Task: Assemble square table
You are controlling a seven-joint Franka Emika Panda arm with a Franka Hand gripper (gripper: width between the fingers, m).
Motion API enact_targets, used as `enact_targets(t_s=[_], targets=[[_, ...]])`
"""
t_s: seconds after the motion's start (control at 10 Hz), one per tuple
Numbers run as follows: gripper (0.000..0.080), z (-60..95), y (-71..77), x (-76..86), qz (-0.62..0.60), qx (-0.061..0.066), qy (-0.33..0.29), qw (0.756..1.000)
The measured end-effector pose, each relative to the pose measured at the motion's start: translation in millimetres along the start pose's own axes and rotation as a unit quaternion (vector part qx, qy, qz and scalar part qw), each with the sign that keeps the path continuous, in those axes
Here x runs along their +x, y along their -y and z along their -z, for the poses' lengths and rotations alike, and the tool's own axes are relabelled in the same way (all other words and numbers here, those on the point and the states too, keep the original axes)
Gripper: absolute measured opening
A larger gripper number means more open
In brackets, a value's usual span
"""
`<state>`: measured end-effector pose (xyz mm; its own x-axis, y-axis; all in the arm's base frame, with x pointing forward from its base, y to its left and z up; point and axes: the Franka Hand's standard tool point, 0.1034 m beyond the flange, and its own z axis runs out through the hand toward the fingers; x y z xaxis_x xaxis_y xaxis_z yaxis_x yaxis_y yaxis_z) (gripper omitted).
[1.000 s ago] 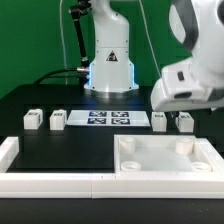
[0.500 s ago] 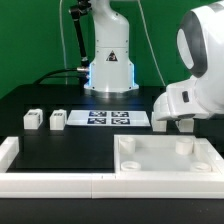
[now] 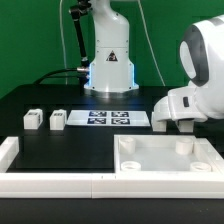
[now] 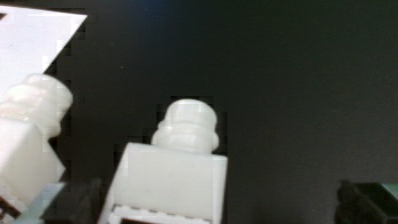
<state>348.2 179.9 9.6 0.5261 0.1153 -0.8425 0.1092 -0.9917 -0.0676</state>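
Observation:
The white square tabletop (image 3: 165, 160) lies with its raised rim up at the front of the exterior view's right. Two small white legs (image 3: 33, 119) (image 3: 58, 119) lie at the left beside the marker board. My gripper (image 3: 176, 126) is low behind the tabletop, and the arm partly hides the other two legs in the exterior view. In the wrist view my gripper (image 4: 214, 205) is open. One leg (image 4: 178, 160) lies between its dark fingers (image 4: 368, 196), nearer one side. A second leg (image 4: 32, 125) lies just outside them.
The marker board (image 3: 108, 118) lies on the black table in front of the arm's base, and its corner shows in the wrist view (image 4: 36, 40). A long white border rail (image 3: 50, 181) runs along the front and turns up at the left.
The arm has moved down and slightly to the exterior view's right over the two right-hand legs, which it now partly hides. Nothing else has moved.

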Motion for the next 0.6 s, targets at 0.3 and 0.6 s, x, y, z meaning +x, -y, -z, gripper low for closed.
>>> enact_targets(t_s=[0.3, 0.6], targets=[[0.0399, -0.3, 0.1, -0.1, 0.0, 0.0, 0.0, 1.0], [0.0285, -0.4, 0.2, -0.1, 0.0, 0.0, 0.001, 1.0]])
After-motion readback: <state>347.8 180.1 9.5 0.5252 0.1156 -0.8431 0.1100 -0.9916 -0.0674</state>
